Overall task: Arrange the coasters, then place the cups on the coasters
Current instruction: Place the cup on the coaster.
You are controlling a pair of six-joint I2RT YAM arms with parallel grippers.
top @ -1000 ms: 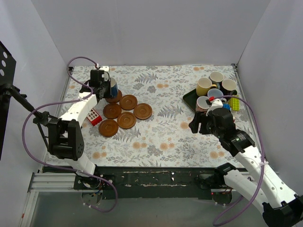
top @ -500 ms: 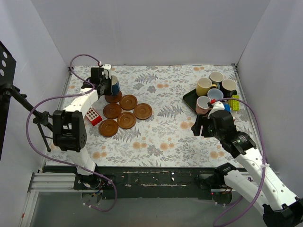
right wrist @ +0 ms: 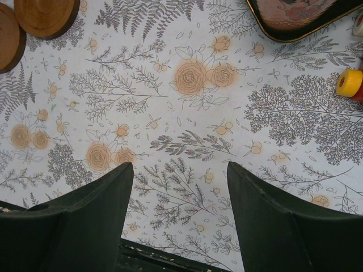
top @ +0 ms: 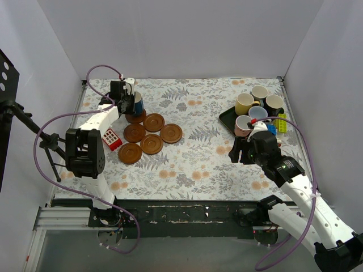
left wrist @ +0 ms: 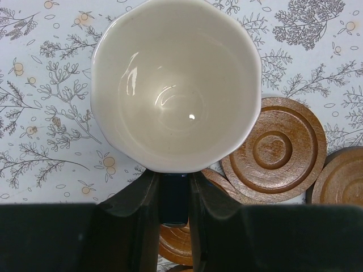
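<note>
My left gripper (left wrist: 174, 199) pinches the dark blue cup (left wrist: 176, 85) by its handle, its inside glossy cream, above the reddish-brown coasters (top: 153, 122) at upper left. My right gripper (right wrist: 180, 187) hangs spread wide at lower right.

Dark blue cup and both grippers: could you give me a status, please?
Left gripper shut on dark blue cup, by its handle, over rearmost coaster. Right gripper open, empty, above bare cloth. Five cups on tray. Nothing blocking.
</note>
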